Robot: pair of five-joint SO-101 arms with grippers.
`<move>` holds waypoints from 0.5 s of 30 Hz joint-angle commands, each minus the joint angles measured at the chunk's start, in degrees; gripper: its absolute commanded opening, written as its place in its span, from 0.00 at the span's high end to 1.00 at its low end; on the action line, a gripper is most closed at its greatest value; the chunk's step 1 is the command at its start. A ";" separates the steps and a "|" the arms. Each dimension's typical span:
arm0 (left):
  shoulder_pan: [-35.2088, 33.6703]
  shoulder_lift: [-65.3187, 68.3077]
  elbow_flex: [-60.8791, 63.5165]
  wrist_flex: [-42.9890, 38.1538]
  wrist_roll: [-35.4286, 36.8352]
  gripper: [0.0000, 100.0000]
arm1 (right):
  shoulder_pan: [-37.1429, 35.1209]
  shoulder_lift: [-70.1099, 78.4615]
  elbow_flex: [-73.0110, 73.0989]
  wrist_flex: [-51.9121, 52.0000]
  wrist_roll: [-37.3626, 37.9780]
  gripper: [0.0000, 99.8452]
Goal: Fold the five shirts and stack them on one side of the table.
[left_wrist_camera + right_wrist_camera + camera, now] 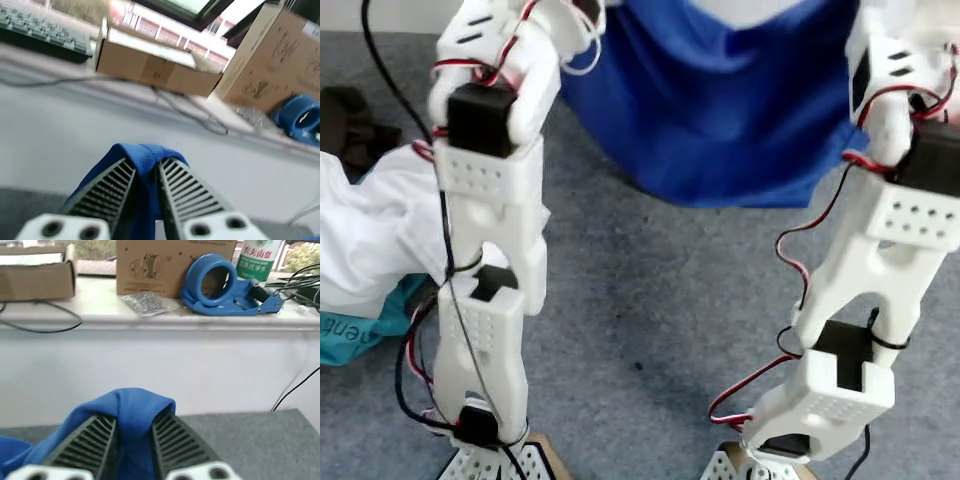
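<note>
My table [660, 300] has a soft grey top. On my left lies a crumpled white shirt [370, 235], with a teal cloth [360, 325] peeking out under it. A dark cloth [345, 125] sits farther back.

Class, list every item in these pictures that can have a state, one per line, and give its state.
blue shirt: unfolded, held up at two spots, hanging between the arms.
left gripper: fingers shut on the blue shirt.
right gripper: fingers shut on the blue shirt.
white shirt: unfolded, crumpled in a heap.
teal shirt: unfolded, partly under the white shirt.
</note>
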 commanded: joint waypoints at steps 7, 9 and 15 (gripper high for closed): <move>-0.31 -6.99 -2.24 29.63 0.26 0.99 | -3.74 -1.19 -10.68 27.21 -0.35 0.99; -1.45 -7.34 -0.75 29.63 0.26 0.99 | -3.56 -1.27 -9.89 27.03 -0.44 0.99; -3.47 -9.89 10.07 29.98 0.26 0.99 | -2.51 -2.59 0.92 27.12 -3.60 0.99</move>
